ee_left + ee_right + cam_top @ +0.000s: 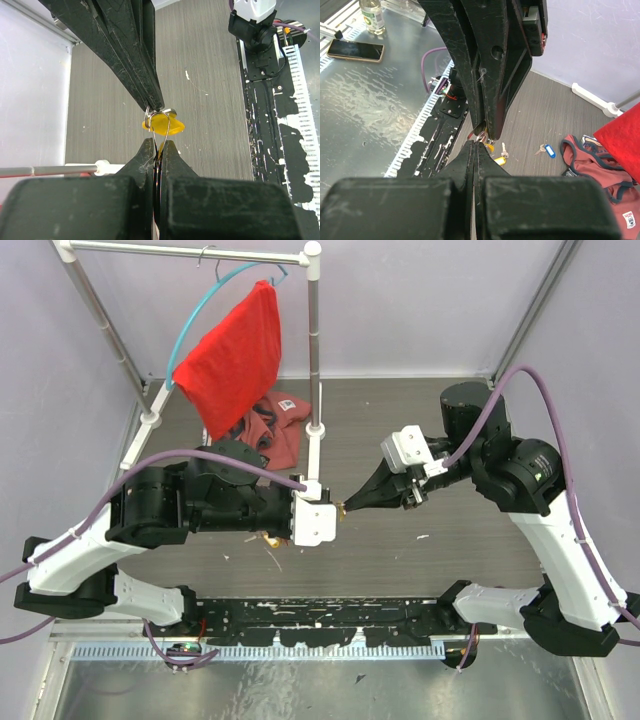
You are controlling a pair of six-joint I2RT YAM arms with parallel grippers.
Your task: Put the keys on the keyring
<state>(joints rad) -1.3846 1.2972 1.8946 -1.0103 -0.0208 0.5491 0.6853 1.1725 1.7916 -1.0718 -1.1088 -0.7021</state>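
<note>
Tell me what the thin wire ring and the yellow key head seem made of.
Thin silver wire ring: metal, likely steel; it glints bright and holds a fine curve. Yellow key head: probably plastic; flat, opaque, evenly coloured, dull sheen.

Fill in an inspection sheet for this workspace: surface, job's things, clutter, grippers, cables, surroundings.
Surface: dark wood-grain table, a few pale flecks.
Job's things: keyring held up between both gripper tips, yellow tag at it, threading unclear; yellow-headed key and blue-tagged key lie on the table.
Clutter: maroon garment by the rack.
Grippers: left gripper shut on the keyring; right gripper shut on its opposite edge.
Cables: purple cables arch over both arms, away from the tips.
Surroundings: red cloth on teal hanger on the rack; phone and bottle on metal bench.
</note>
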